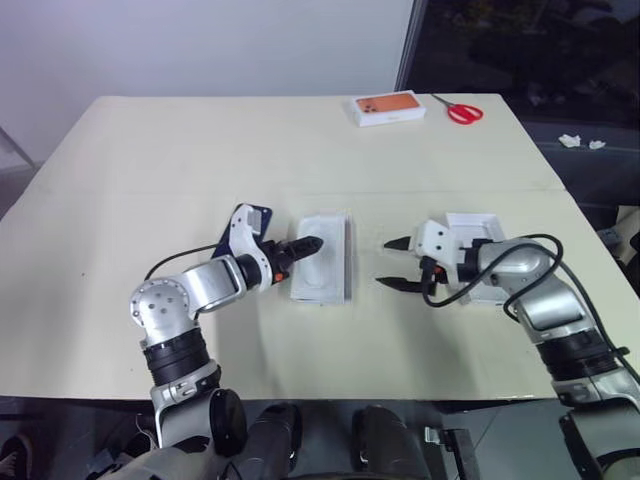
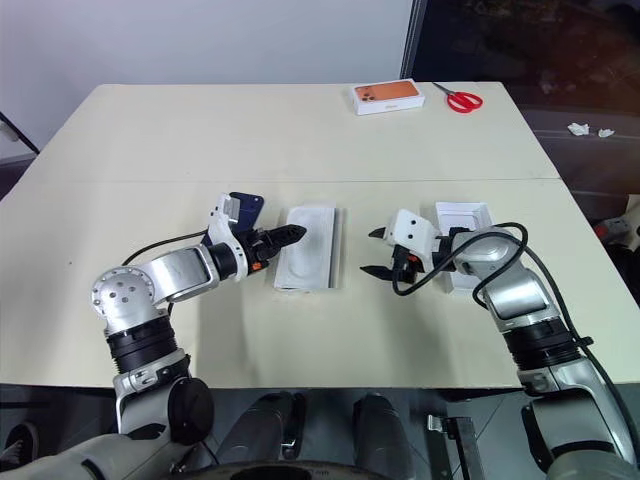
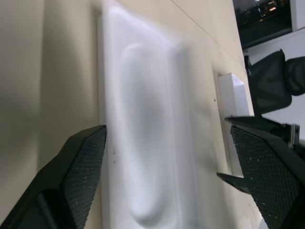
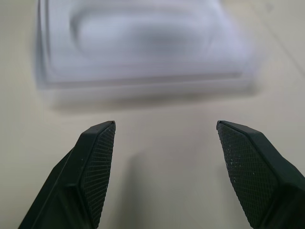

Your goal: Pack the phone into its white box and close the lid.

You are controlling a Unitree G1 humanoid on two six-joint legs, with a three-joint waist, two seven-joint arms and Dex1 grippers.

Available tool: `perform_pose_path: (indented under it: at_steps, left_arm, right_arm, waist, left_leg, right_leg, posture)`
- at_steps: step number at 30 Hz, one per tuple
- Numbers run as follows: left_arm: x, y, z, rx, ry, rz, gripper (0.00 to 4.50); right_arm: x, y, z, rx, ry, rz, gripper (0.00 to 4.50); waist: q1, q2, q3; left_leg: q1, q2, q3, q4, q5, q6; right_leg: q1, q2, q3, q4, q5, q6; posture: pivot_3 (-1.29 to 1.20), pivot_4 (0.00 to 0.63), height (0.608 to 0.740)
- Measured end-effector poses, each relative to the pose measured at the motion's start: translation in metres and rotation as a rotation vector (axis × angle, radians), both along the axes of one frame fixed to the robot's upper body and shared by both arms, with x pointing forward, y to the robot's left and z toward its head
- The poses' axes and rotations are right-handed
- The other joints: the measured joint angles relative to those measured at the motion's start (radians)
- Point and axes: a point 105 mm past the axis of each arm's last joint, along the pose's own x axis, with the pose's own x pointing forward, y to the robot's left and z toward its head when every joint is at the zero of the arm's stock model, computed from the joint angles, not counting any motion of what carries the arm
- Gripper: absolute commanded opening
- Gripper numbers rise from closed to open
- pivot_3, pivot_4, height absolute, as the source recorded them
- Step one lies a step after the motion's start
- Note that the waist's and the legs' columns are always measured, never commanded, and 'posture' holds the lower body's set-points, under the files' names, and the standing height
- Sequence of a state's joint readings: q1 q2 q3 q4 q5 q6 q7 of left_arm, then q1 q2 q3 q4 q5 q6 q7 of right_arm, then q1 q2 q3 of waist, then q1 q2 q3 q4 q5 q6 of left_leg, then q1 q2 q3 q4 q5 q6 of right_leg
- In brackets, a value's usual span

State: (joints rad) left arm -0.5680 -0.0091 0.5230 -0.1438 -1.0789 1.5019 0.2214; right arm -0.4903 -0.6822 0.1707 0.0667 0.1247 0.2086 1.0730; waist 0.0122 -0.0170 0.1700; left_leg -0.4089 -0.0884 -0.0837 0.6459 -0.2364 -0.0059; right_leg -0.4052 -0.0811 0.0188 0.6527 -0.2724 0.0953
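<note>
A wide cream-coloured bench (image 1: 150,160) filled most of the head view. Near the centre of the frame lay a shallow white rectangular box (image 1: 323,257) with a moulded hollow inside. The left claw (image 1: 306,246) hovered over the box's left edge, its two black fingers spread apart and holding nothing. Just behind the left wrist, left of centre, part of a slim dark blue phone (image 1: 254,215) showed on the bench, partly hidden by the arm.

The right claw (image 1: 397,264) sat right of centre, pointing toward the box, its fingers wide apart and empty, with bare bench between it and the box. Behind the right wrist lay a white rectangular cardboard lid (image 1: 474,226), plain inside facing up.

At the upper right of the frame rested a white box with an orange top (image 1: 389,107) and, beside it, red-handled scissors (image 1: 461,111).
</note>
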Motion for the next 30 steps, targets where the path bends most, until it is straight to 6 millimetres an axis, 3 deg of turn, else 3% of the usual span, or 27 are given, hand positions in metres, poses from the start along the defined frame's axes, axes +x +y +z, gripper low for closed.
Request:
perform_pose_path:
  at_steps: [9,12,15,20,25,30]
  left_arm:
    - [0.000,0.003,0.013,0.023,-0.055,-0.027,4.45]
    - [-0.001,0.021,0.026,0.138,-0.188,-0.033,4.45]
    - [0.000,0.039,0.046,0.221,-0.349,-0.018,4.50]
    - [-0.006,0.069,0.041,0.312,-0.480,-0.045,4.50]
    - [-0.004,0.093,0.026,0.402,-0.495,-0.025,4.50]
    - [-0.007,0.092,0.017,0.420,-0.500,-0.046,4.50]
  right_arm:
    - [0.010,0.012,0.014,0.049,-0.037,-0.008,3.58]
    - [0.012,0.036,0.026,0.169,-0.026,-0.004,3.58]
    - [0.008,0.055,0.030,0.216,-0.022,0.022,2.71]
    - [0.009,0.086,0.012,0.182,-0.018,0.010,0.25]
    - [0.014,0.102,-0.003,0.100,-0.043,-0.022,0.10]
    - [0.013,0.103,-0.029,-0.053,-0.043,-0.017,0.10]
  waist:
    - [-0.001,0.000,0.000]
    - [-0.019,0.000,0.000]
    - [-0.023,0.001,0.000]
    - [-0.025,0.001,0.000]
    - [-0.021,0.001,0.000]
    - [-0.025,0.001,0.000]
  left_leg:
    - [0.000,0.000,0.000,0.000,0.000,0.000]
    - [0.000,0.001,0.000,-0.003,0.001,-0.002]
    - [0.000,0.000,0.000,-0.004,0.002,-0.003]
    - [0.001,0.000,0.000,-0.009,0.002,-0.003]
    - [0.001,0.000,0.000,-0.011,0.002,-0.002]
    - [0.001,0.000,0.000,-0.013,0.001,-0.001]
  right_leg:
    - [0.000,0.000,0.000,0.000,0.000,0.000]
    - [-0.002,0.001,0.001,0.001,0.000,0.000]
    - [-0.002,0.000,0.001,0.000,0.000,0.000]
    - [-0.005,-0.001,0.002,-0.001,0.000,-0.001]
    - [-0.005,-0.001,0.002,-0.002,0.000,-0.002]
    - [-0.006,-0.001,0.002,-0.002,0.000,-0.001]
  posture:
    - [0.00,0.150,0.740]
    - [0.00,0.150,0.740]
    - [0.00,0.150,0.740]
    - [0.00,0.150,0.740]
    - [0.00,0.150,0.740]
    - [0.00,0.150,0.740]
